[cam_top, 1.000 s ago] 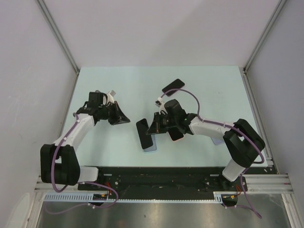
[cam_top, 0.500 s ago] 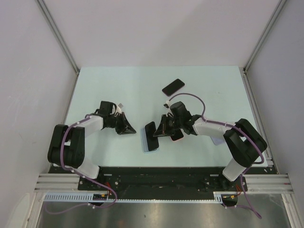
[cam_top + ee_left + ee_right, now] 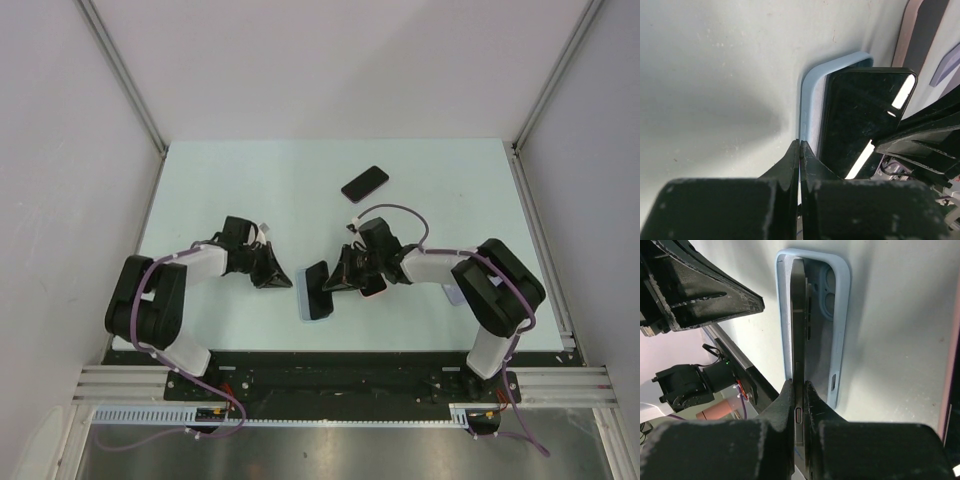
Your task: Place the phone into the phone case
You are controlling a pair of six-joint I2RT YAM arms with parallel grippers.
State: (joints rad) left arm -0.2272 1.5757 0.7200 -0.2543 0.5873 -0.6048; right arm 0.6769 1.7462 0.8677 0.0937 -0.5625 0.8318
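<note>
A black phone (image 3: 316, 280) stands tilted on its long edge inside the light blue phone case (image 3: 318, 311), which lies flat near the table's front middle. My right gripper (image 3: 333, 281) is shut on the phone's raised edge. In the right wrist view the phone (image 3: 798, 335) is seen edge-on, leaning over the case (image 3: 839, 315), with my right gripper (image 3: 799, 388) clamped on it by a side button. My left gripper (image 3: 283, 282) is shut and holds nothing. Its tips (image 3: 800, 145) rest at the case's outer long edge (image 3: 809, 100), beside the phone's screen (image 3: 860, 115).
A second black phone (image 3: 365, 183) lies farther back on the table. A pink-edged phone (image 3: 920, 25) lies just behind the right gripper. A lavender case (image 3: 455, 293) sits partly under the right arm. Grey walls close in both sides.
My left arm has swung right and forward until its tips reached the case, and its jaws have stayed shut. The right gripper has brought the phone down and slightly right onto the case.
</note>
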